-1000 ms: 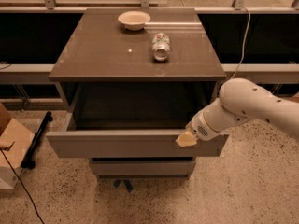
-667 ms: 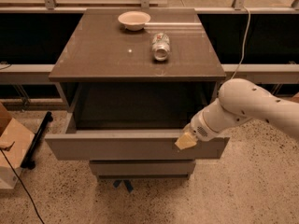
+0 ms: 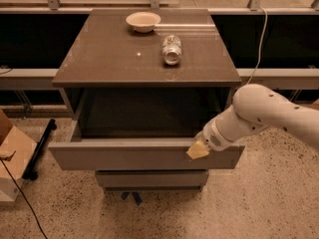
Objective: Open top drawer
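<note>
The top drawer (image 3: 124,156) of the brown cabinet stands pulled out toward me, its grey front forward and its deep dark interior (image 3: 144,113) exposed. My gripper (image 3: 198,150) comes in from the right on a white arm (image 3: 264,111) and sits at the drawer front's top edge, near its right end. Its yellowish fingertip (image 3: 198,151) rests against the front.
On the cabinet top (image 3: 109,54) stand a white bowl (image 3: 143,21) at the back and a can (image 3: 171,49) lying on its side. One lower drawer front sits closed beneath. A cardboard box (image 3: 12,158) and a black bar (image 3: 40,148) lie on the floor at left.
The top drawer has slid a little farther out toward me, and my gripper has moved with its front edge.
</note>
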`<state>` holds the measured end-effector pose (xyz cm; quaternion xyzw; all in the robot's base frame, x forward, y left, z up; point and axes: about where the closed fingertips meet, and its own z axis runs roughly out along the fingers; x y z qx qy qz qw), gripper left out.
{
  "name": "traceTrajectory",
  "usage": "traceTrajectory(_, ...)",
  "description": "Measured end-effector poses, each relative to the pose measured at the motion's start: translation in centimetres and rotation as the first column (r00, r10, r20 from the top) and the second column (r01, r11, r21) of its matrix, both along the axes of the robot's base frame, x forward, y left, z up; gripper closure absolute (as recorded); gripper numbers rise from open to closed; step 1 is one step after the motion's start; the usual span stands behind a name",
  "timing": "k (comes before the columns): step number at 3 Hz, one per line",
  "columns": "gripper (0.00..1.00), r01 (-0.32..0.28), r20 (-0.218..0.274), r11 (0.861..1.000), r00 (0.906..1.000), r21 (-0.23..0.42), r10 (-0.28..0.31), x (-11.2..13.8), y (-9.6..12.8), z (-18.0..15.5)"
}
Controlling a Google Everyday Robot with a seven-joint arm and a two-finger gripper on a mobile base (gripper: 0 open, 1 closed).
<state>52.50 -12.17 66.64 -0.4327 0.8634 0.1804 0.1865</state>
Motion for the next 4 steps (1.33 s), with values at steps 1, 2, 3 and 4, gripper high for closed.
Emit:
traceTrajectory(1, 0.38, -0.018, -0.055, 0.999, 0.9983, 0.027, 0.02, -2.3, -0.3, -0.3)
traceTrajectory(2, 0.07, -0.022, -0.071, 0.999, 0.9972, 0.036, 0.025, -3.0, -0.3, -0.2)
traceTrajectory(3, 0.0, -0.039, -0.138, 0.996, 0.9892, 0.077, 0.049, -6.2, -0.6, -0.5)
traceTrajectory(4, 0.0, -0.039, -0.138, 0.996, 0.9892, 0.077, 0.049, -6.2, -0.6, -0.5)
